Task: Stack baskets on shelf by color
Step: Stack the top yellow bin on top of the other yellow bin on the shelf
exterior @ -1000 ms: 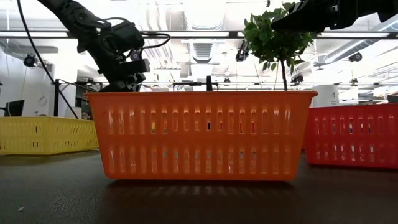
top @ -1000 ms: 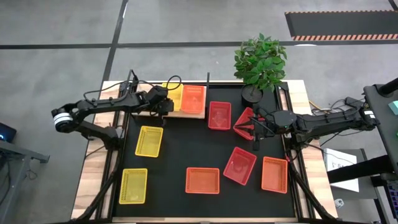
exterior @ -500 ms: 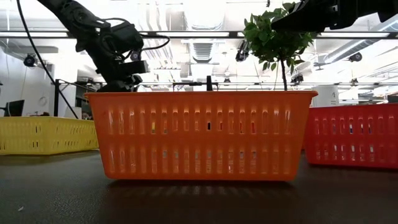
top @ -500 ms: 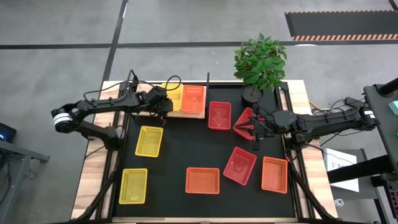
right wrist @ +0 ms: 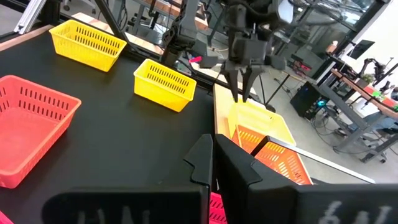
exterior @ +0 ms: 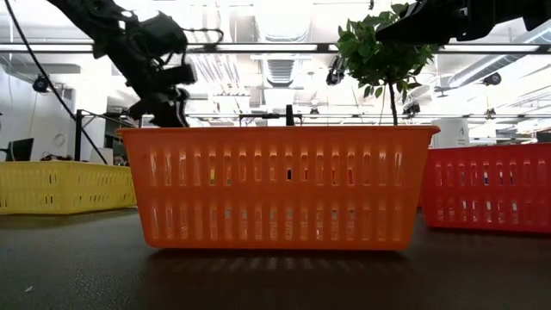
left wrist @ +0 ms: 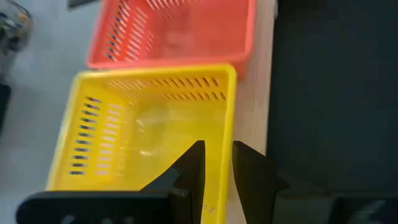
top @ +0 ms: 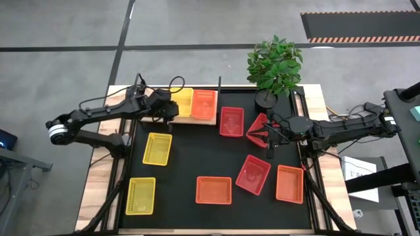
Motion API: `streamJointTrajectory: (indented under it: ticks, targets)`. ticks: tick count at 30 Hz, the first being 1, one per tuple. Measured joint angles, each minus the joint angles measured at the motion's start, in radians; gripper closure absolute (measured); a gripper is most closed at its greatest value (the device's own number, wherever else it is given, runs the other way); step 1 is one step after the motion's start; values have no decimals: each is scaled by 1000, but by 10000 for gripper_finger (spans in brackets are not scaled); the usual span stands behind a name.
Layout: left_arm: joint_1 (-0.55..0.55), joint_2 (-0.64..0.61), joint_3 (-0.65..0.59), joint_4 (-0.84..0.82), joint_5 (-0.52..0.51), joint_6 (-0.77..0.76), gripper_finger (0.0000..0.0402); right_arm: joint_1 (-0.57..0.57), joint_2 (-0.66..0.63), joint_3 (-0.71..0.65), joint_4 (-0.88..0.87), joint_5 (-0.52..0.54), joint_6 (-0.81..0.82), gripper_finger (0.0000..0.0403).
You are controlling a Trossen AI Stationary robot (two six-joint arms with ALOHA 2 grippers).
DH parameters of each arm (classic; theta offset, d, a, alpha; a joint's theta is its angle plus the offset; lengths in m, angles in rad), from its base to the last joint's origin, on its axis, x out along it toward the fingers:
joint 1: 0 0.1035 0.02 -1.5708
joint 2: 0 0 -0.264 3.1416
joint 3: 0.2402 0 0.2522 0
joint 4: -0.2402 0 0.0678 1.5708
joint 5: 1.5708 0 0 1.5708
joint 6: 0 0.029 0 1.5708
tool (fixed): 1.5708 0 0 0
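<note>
On the light-wood shelf [top: 165,119] at the mat's far left stand a yellow basket [top: 182,101] and an orange basket [top: 204,105], side by side. My left gripper [left wrist: 217,163] is open and hovers over the yellow basket's [left wrist: 149,124] wall nearest the mat; in the right wrist view its fingers [right wrist: 239,81] point down, just above the yellow basket [right wrist: 258,119]. My right gripper [top: 266,135] is shut on a pinkish-red basket [top: 257,126] near the plant pot. My right gripper pinches the pinkish-red basket by its wall on the table's right side [top: 262,133], coming level from the right. The basket sits tilted in the hold. Only a strip of pink [right wrist: 216,202] shows below the shut fingers in the wrist view.
On the black mat lie two yellow baskets [top: 157,149] [top: 141,195], two orange ones [top: 214,190] [top: 289,184] and two pinkish-red ones [top: 231,121] [top: 252,174]. A potted plant [top: 274,65] stands at the far right, close to my right arm.
My left gripper has risen from the yellow basket on the shelf and drawn back a little toward the table's left. The yellow basket stays on the shelf. My right arm and its basket have kept still.
</note>
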Motion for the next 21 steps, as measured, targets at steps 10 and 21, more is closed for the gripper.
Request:
streamJointTrajectory:
  ticks: [10,21]
  targets:
    - [-38,-110,0,49,24,-334,338,0,0,0,2,0,-2,394]
    - [-389,-157,0,146,116,-751,338,0,0,0,2,0,-26,394]
